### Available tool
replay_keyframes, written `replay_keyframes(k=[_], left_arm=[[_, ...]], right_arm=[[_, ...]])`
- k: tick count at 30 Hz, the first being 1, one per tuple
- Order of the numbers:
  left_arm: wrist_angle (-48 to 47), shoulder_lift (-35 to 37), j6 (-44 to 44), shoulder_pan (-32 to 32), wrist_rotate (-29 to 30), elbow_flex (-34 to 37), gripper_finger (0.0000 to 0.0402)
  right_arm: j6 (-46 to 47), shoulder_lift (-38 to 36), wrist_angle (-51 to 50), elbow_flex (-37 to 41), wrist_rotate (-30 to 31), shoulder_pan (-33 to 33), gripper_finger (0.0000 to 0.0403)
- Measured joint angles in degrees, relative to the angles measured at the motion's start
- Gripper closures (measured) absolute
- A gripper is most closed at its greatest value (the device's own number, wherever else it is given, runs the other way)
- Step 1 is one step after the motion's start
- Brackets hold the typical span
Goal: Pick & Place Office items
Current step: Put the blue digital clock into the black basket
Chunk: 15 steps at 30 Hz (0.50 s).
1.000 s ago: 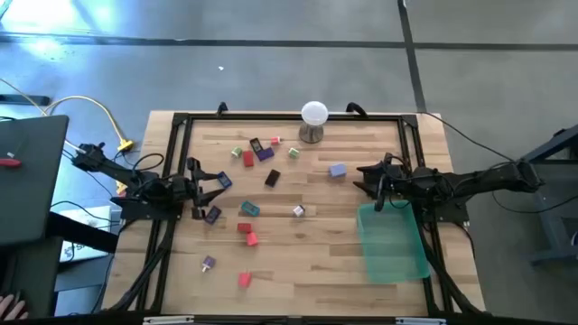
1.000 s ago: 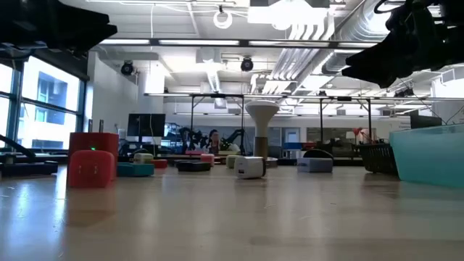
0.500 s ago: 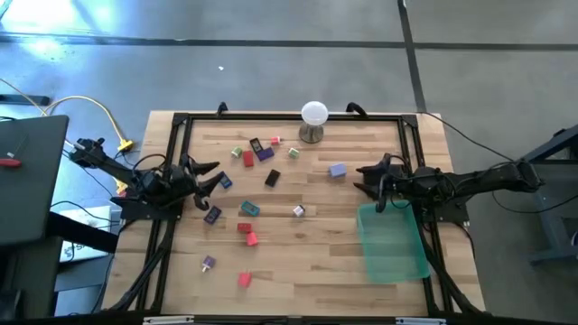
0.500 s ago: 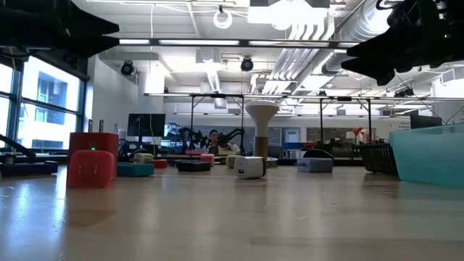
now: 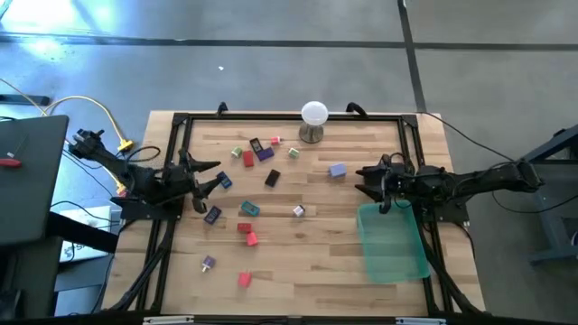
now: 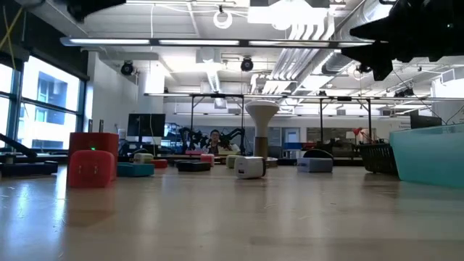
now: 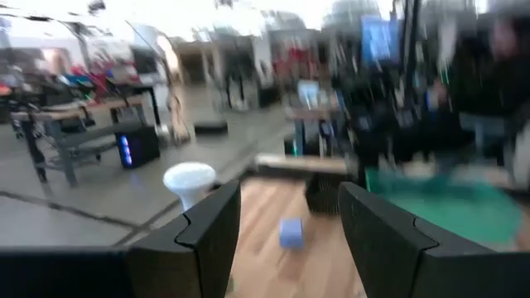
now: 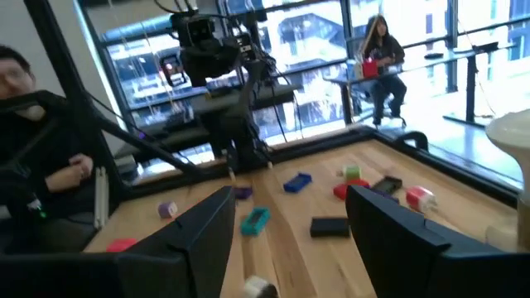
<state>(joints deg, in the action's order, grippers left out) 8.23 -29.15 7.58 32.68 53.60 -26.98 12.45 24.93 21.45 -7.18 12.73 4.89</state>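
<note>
The office items lie scattered flat on the wooden table [image 5: 307, 262]: red pieces [image 5: 248, 159] [image 5: 244, 279], a black one [image 5: 272, 178], a teal one [image 5: 249, 208], a lavender block [image 5: 337, 169] [image 7: 291, 233], purple ones [image 5: 213, 215]. My left gripper [image 5: 209, 176] [image 7: 286, 248] is open and hovers by the table's left edge, above a blue piece [image 5: 223, 181]. My right gripper [image 5: 364, 181] [image 8: 290, 248] is open too, held in the air over the table's right side, just beyond the far end of the green tray [image 5: 393, 239]. Neither holds anything.
A white ball on a metal stand [image 5: 313, 117] stands at the far edge, middle. The translucent green tray [image 6: 428, 154] lies at the right, toward the near edge. A black frame [image 5: 181, 122] rims the table. People [image 8: 25, 124] sit beyond the table.
My left gripper has risen and drawn slightly toward the table's far-left; in the low view its arm has climbed almost out of the picture. It stays open. The right gripper has shifted only slightly. No item has moved.
</note>
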Motion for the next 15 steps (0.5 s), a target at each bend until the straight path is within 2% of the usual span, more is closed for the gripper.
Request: replay_keyframes(k=[3, 4, 6, 8, 9, 11, 15], left_arm=[[-19.86, -4.78, -7.99, 0.52, -1.96, -10.41, 0.0203], [-25.89, -6.08, -11.40, 0.34, -5.19, -13.35, 0.0203], [-34.54, -8.14, -16.45, -0.66, -15.85, -17.44, 0.0203], [-37.86, -9.76, -16.98, -2.21, -26.73, -19.39, 0.0203], [-38.04, -10.20, -15.85, -2.97, -30.14, -19.63, 0.0203], [-38.52, -10.48, -13.26, -4.43, -32.50, -19.63, 0.0203], [-43.09, -10.56, -6.24, -8.78, -33.02, -19.65, 0.0203]], right_arm=[[0.00, 0.00, 1.55, 0.02, -0.99, 0.00, 0.0182], [0.00, 0.00, 1.58, 0.02, -0.98, -0.01, 0.0182], [0.00, 0.01, 1.58, 0.01, -0.96, -0.01, 0.0182], [0.00, 0.07, 1.58, 0.02, -1.13, -0.02, 0.0182], [0.00, 0.19, 1.60, 0.00, -1.26, -0.02, 0.0182], [0.38, 0.37, 1.60, 0.02, -1.94, 0.00, 0.0182], [2.81, 0.37, 1.61, 0.02, -2.47, -0.01, 0.0182]])
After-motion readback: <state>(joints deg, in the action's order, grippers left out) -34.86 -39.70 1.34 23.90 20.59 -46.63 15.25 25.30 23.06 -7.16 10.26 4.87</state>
